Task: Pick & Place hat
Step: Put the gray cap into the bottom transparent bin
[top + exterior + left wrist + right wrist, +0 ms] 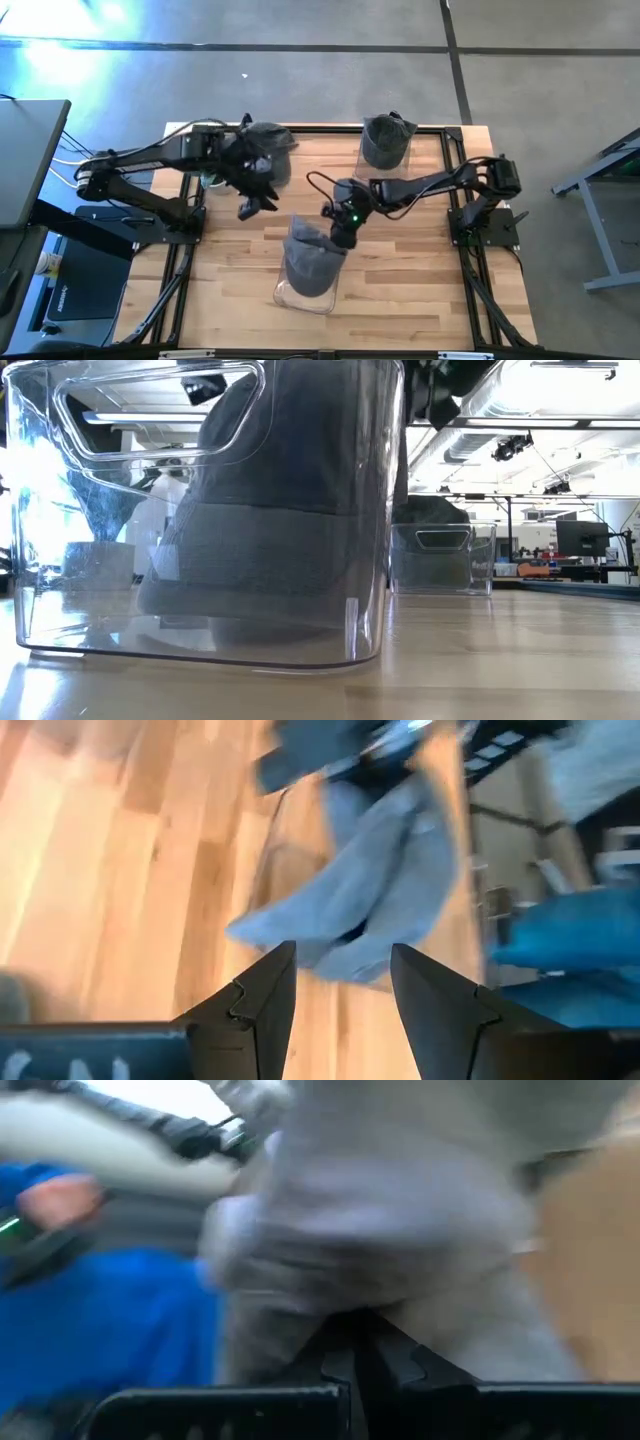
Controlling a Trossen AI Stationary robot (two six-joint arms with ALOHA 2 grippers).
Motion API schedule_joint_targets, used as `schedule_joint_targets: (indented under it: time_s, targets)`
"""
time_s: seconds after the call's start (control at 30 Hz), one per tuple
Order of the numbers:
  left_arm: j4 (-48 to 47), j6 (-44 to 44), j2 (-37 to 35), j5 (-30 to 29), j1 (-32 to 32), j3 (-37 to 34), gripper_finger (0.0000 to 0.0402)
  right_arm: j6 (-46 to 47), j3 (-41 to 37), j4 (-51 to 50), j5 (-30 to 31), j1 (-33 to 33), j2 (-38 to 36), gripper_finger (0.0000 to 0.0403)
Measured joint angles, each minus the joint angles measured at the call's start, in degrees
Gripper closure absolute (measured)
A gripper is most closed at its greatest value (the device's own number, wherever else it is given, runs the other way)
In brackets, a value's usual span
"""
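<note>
Now the wooden table (400,290) has three clear plastic bins on it. One clear bin (384,146) sits at the far edge and holds a gray hat (388,132). Another one, the left bin (262,155), sits by the left arm at the far left side with a gray hat (268,140) in it too, and the arm partly covers it. The near bin (305,290) sits close to the front edge, in the middle. In the low view this near bin (200,510) fills most of the picture and blocks what is behind it, with the far bin (442,558) small on the right. The task hat (310,262) is soft, gray and a bit crumpled. It sits in the near bin, and its top pokes up over the rim. Through the clear wall in the low view you can see its round top and brim (270,530). The right gripper (338,232) is down at the far edge of this hat. In the right wrist view its fingers are pinched tight together with gray cloth (400,1230) pressed all around them, so it is holding the hat. The left gripper (252,205) hangs over bare wood, near the left bin. Its fingers (262,1005) are spread apart with nothing between them, and the gray hat (370,890) shows farther ahead.
</note>
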Motion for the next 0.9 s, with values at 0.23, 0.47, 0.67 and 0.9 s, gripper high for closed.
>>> schedule_joint_targets:
  time_s: [0.23, 0.47, 0.67, 0.9]
  targets:
    - [11.63, -5.18, -4.61, 0.74, -8.90, -7.36, 0.0241, 4.36, 0.09, 8.58, -7.19, 3.19, -1.07, 0.0402]
    - [18.24, -16.79, -6.25, -9.62, -21.79, -13.60, 0.0241, 3.86, 0.07, 2.31, 6.42, 3.80, -1.03, 0.0401]
    - [30.72, -32.22, -4.38, -23.65, -37.22, -16.13, 0.0241, 0.34, 0.07, 2.01, 6.13, 5.22, -1.03, 0.0402]
    - [38.31, -49.20, 6.91, -39.26, -50.72, -16.22, 0.0241, -2.84, 0.07, 1.99, 4.82, 7.22, -1.03, 0.0402]
